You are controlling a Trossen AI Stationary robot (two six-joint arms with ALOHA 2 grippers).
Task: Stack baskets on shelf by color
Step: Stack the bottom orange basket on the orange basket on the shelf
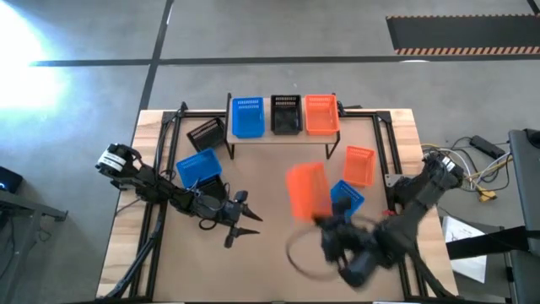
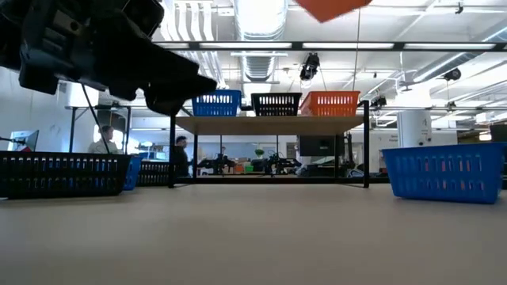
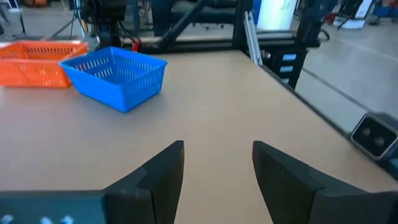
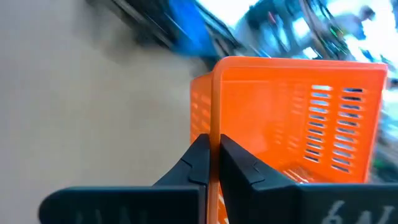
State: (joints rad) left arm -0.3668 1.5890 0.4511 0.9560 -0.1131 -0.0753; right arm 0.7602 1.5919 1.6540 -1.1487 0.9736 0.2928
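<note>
The light-wood shelf (image 1: 287,138) stands at the table's far side and carries one blue (image 1: 247,116), one black (image 1: 285,115) and one orange basket (image 1: 320,114). On the table rest a black basket (image 1: 205,133), a blue basket (image 1: 199,166), an orange basket (image 1: 360,165) and another blue basket (image 1: 346,196). My right gripper (image 1: 322,221) is shut on an orange basket (image 1: 305,189) in the air over mid-table; this basket shows at the top of the low view (image 2: 333,8). My left gripper (image 1: 245,230) hangs open over bare table at left of centre. My right gripper (image 4: 214,152) pinches the orange basket by the edge of one slotted wall (image 4: 214,124), the fingers set on either side of that thin edge. The basket is lifted clear of the table and is tilted. Which finger is inside the basket I cannot tell.
Black frame rails run along the table's left (image 1: 160,152) and right (image 1: 390,152) sides. A cable loop (image 1: 299,253) hangs from the right arm. Cables and gear lie off the right edge. Bare tabletop lies between the arms toward the near edge. People stand in the room beyond (image 2: 181,154).
</note>
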